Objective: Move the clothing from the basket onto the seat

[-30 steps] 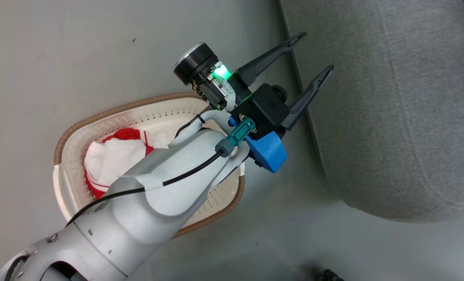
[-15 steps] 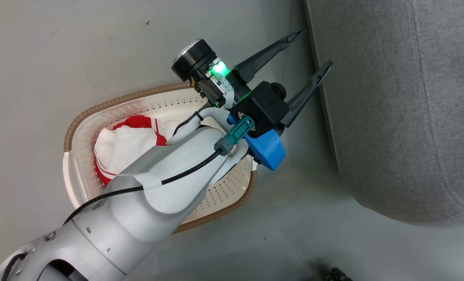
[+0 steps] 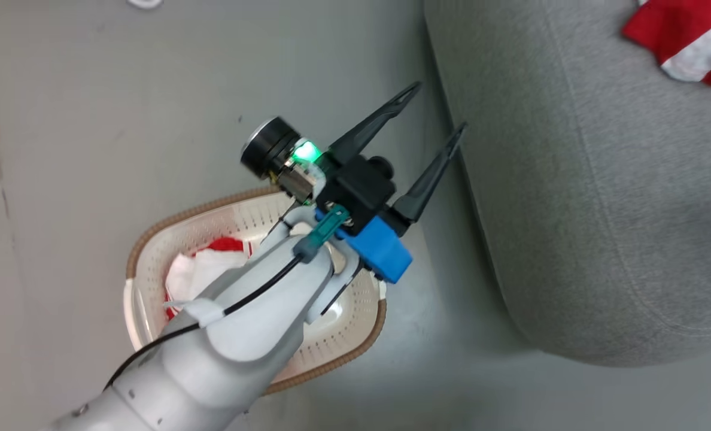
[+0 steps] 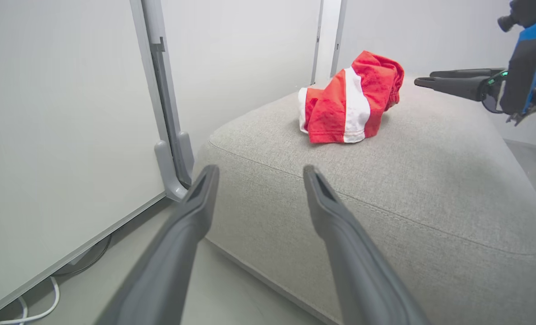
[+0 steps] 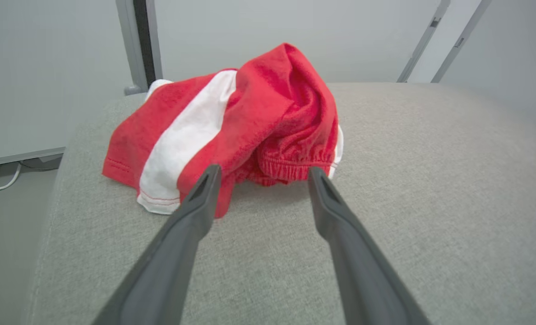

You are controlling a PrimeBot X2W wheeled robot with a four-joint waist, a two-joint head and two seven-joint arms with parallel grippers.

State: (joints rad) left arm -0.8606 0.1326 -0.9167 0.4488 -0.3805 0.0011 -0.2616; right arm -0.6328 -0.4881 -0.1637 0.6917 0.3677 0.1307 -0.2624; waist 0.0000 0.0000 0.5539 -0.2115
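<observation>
Head view: basket holds red-white clothing; left gripper, right gripper spread, empty.

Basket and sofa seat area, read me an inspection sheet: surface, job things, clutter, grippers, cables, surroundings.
Surface: smooth grey floor; light-grey seat beside the basket.
Job's things: red-and-white garment crumpled on the seat; second garment in the basket, partly hidden by the left forearm.
Clutter: small white object at the floor's far edge, cut off.
Grippers: left gripper open, empty, pointing at the seat's edge; right gripper open, empty, over the seat, close to the garment.
Cables: black cable along the left forearm; white cables on the floor by the wall.
Surroundings: white wall panels, grey post.
</observation>
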